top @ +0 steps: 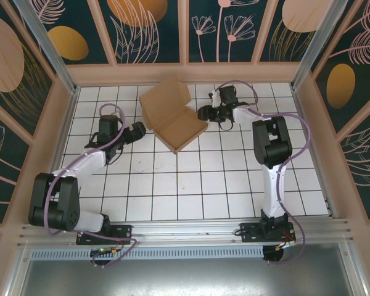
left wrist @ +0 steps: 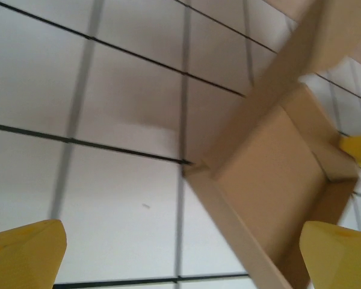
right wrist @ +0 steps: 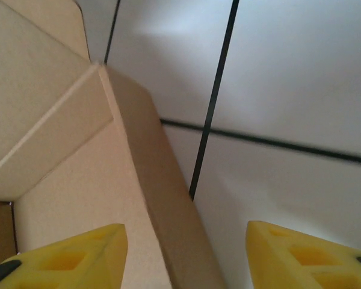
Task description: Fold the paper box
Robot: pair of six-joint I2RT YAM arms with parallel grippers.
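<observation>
Box [top: 180, 129] sits far-centre on table [top: 191, 185], tray walls up, lid [top: 166, 97] raised open. We flank it: left gripper [top: 137, 131] just beside its left corner, right gripper [top: 205, 113] by its right wall. Left jaws wide, right jaws half open, nothing held. We judge this brackets the box.
</observation>
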